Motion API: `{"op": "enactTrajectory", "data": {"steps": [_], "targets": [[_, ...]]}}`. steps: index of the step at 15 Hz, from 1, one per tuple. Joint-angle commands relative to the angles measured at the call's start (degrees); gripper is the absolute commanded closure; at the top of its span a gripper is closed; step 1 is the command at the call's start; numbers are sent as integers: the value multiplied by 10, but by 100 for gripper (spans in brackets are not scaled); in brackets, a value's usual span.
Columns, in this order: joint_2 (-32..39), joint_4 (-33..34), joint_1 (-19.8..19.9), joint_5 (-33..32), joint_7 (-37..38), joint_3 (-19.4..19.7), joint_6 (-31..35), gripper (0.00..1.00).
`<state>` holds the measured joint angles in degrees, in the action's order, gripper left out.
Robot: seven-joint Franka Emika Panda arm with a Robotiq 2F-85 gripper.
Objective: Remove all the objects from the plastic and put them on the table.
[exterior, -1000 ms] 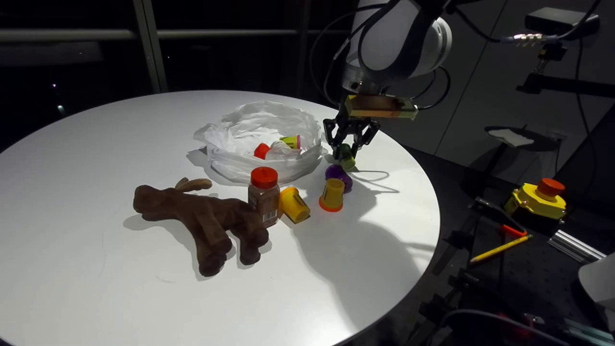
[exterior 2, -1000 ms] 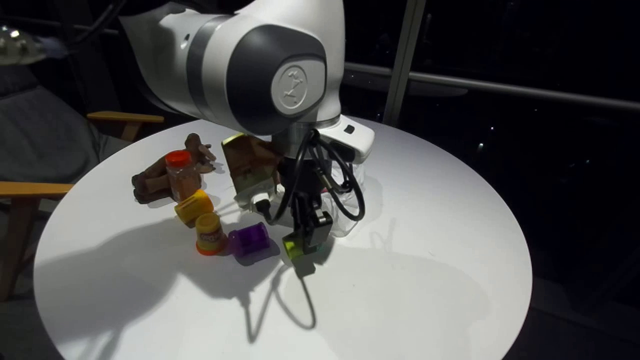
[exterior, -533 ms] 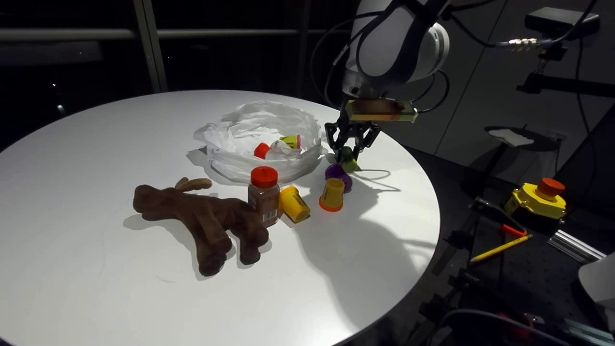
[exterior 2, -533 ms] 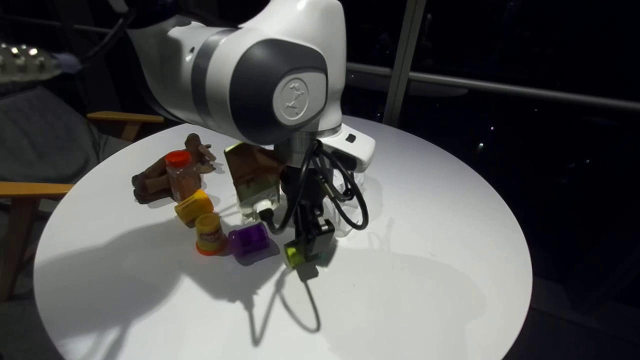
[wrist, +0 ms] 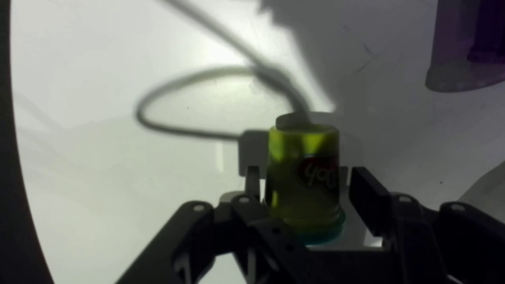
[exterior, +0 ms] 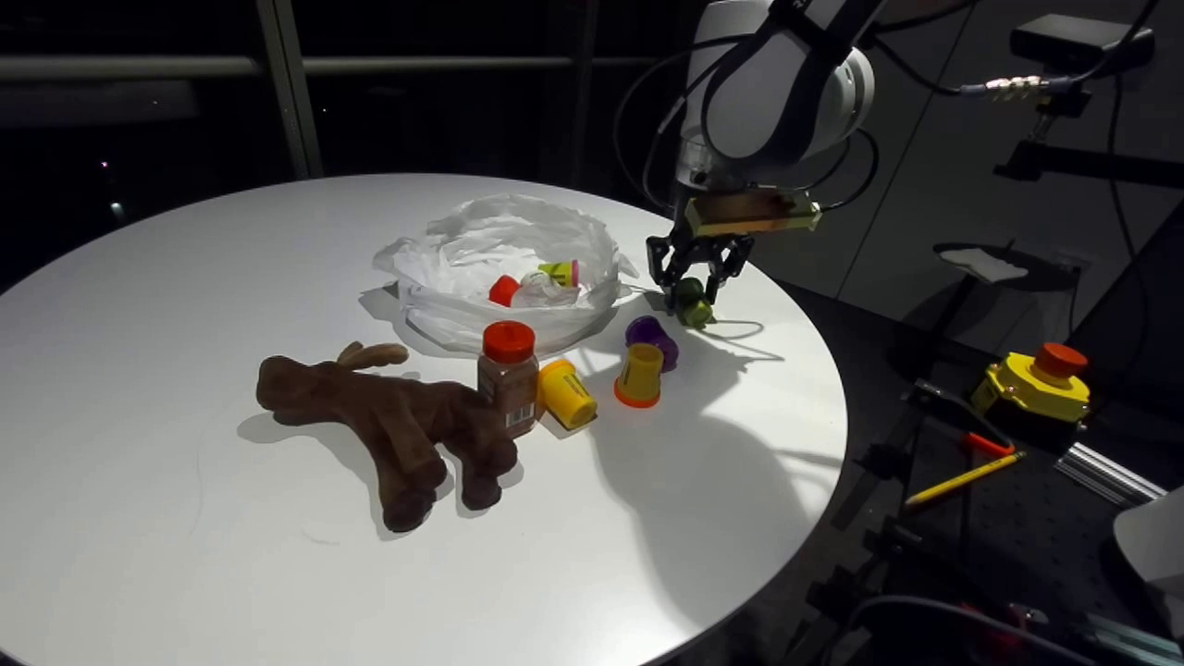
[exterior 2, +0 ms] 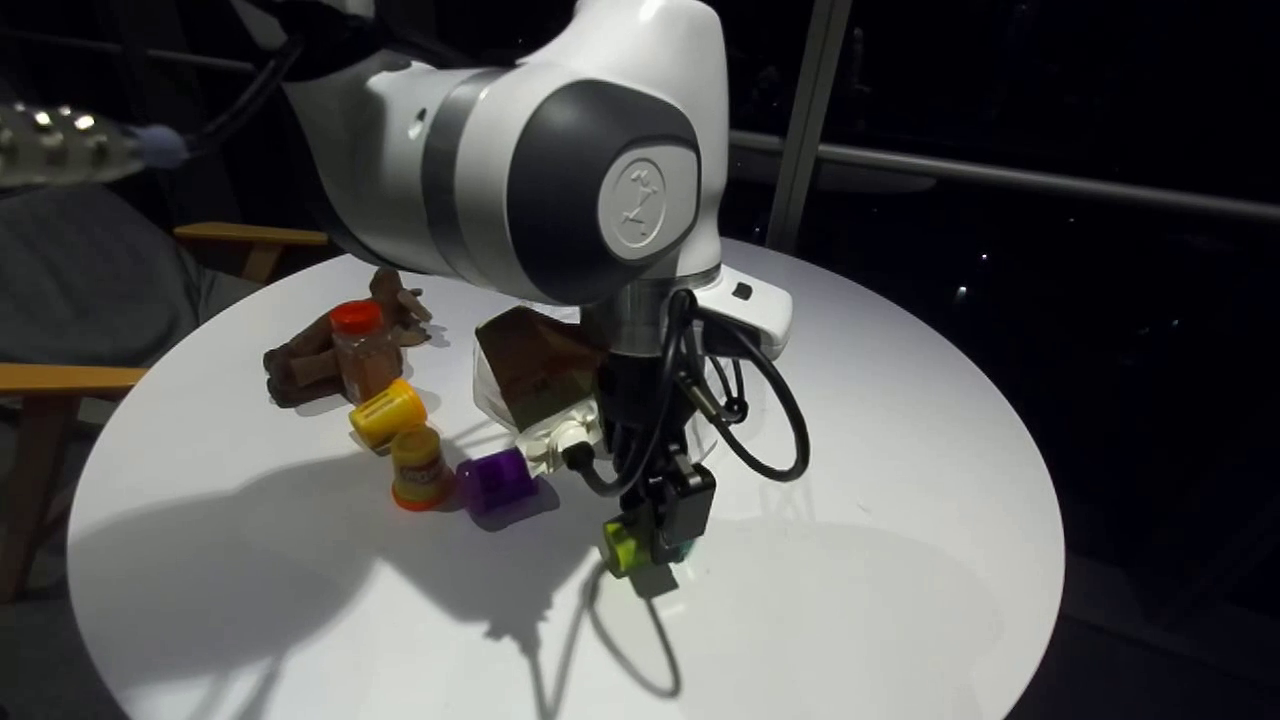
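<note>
Nearby lie plastic bag [exterior: 573, 321], purple tub [exterior 2: 498, 482].

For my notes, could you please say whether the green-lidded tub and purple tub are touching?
Apart: the wrist view shows bare tabletop between green-lidded tub and purple tub.

Glossy white rounded arm shell [exterior 2: 655, 60], dark grey domed joint cover [exterior 2: 560, 200], white plate [exterior 2: 685, 180] with raised oval emblem [exterior 2: 640, 205]. Silver-grey cylindrical collar [exterior 2: 635, 318]. Black looped cables [exterior 2: 801, 440]. Boxy brown-and-yellow housing [exterior: 754, 211]. Black gripper [wrist: 305, 189] with jointed linkage fingers [wrist: 412, 236] (each with pale round pin heads [wrist: 404, 199]).
</note>
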<state>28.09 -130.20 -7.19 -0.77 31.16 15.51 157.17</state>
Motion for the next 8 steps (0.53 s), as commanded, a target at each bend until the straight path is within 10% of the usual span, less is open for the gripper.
{"op": "enactTrajectory", "data": {"steps": [1,8], "targets": [[-18,-1,-3,-4,5,10,-11,9],[-119,-35,-19,-20,34,22,-5,0]]}}
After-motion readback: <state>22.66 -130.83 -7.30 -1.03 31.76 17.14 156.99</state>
